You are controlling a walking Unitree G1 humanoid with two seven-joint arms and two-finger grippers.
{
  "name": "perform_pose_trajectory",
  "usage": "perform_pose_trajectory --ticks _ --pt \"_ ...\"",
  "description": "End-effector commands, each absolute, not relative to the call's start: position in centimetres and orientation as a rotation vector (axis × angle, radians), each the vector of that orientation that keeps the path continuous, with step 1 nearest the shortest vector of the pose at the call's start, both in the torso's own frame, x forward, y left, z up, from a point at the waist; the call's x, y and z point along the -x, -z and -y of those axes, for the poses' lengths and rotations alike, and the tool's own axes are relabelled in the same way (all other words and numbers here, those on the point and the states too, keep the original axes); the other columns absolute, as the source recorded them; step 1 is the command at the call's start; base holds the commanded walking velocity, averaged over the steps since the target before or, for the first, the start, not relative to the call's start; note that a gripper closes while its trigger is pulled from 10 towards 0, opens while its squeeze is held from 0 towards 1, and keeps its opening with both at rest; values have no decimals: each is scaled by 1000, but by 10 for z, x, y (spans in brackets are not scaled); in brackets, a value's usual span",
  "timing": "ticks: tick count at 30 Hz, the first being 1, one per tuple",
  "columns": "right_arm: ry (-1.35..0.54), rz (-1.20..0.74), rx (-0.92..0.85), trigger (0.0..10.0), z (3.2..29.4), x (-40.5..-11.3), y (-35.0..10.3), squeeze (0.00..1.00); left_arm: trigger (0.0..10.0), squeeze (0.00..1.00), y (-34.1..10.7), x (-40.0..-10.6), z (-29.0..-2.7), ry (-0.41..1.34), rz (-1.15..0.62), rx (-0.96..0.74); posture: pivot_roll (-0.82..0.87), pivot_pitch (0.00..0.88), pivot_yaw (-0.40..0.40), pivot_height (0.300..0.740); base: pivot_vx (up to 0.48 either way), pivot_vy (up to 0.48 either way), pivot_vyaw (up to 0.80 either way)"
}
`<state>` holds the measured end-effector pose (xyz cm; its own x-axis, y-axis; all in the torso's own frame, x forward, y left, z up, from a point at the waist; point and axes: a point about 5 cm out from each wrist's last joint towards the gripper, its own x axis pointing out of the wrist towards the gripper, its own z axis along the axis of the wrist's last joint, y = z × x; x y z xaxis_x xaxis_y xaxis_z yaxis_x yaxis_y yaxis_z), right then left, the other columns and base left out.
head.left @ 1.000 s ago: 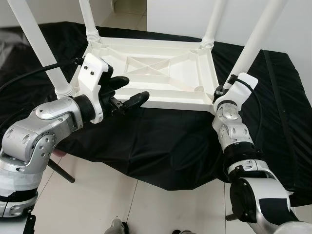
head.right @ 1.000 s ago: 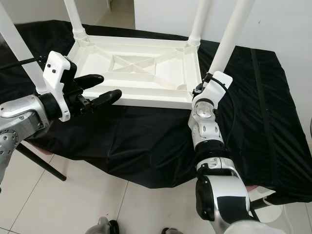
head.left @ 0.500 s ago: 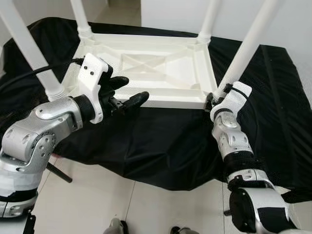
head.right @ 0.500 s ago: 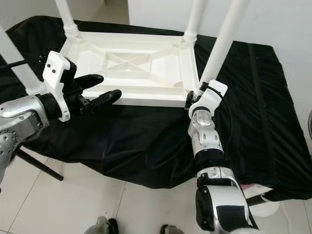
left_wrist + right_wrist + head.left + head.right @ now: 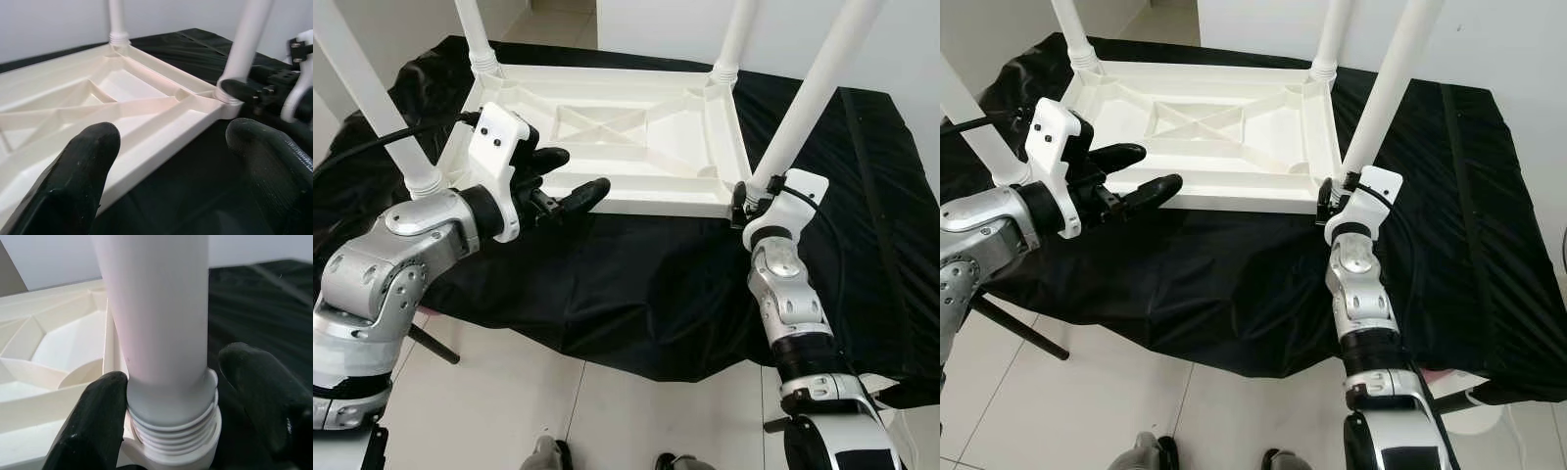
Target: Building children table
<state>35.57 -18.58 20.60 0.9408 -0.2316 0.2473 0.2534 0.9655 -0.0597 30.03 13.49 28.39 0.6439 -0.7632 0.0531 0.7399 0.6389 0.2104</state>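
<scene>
Head views: tabletop [image 5: 626,147] lies upside down on a black cloth [image 5: 636,284], four white legs standing up from its corners.
Left gripper [image 5: 570,186]: fingers spread, holding nothing, hovering at the tabletop's near long edge.
Right gripper [image 5: 1332,196]: at the foot of the near right leg [image 5: 1386,98], by the corner socket; from here I cannot tell how its fingers sit.
Left wrist view: both black fingertips [image 5: 83,161] hang wide apart above the ribbed underside, the near rim passing between them without contact.
Right wrist view: two black fingers [image 5: 98,421] flank the threaded collar [image 5: 171,431] of the leg; one looks to touch it, the other stands slightly off, so no firm clamp is evident.
Thread state: several ridges show above the socket, so the leg seems only partly screwed in.
Risk, slipping: a loose pinch on smooth plastic could spin without turning the leg.
Risk, cross-threading: sideways push on the tall leg could tilt it in the socket.
Risk, sliding: with the left gripper not bracing, the tabletop could slide or turn on the cloth.
</scene>
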Motion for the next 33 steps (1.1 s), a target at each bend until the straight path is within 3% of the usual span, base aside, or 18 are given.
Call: perform_pose_trajectory --ticks 1,8,17,28,33 --pt "319 268 110 10000 201 -348 -211 0 10000 0 -286 -303 -134 841 159 -207 -4 171 39 740 0 0 0" --pt "400 243 115 10000 213 -325 -196 0 10000 0 -284 -316 -132 760 160 -262 -27 161 30 740 0 0 0" --pt "353 214 143 10000 205 -303 -177 0 10000 0 -274 -333 -136 622 124 -356 -31 153 27 740 0 0 0" --pt "59 268 208 10000 164 -282 -177 0 10000 0 -260 -338 -130 655 81 -394 -40 143 15 740 0 0 0" --pt "-175 224 211 10000 132 -265 -160 0 10000 0 -247 -353 -108 766 43 -430 -41 142 -6 740 0 0 0"
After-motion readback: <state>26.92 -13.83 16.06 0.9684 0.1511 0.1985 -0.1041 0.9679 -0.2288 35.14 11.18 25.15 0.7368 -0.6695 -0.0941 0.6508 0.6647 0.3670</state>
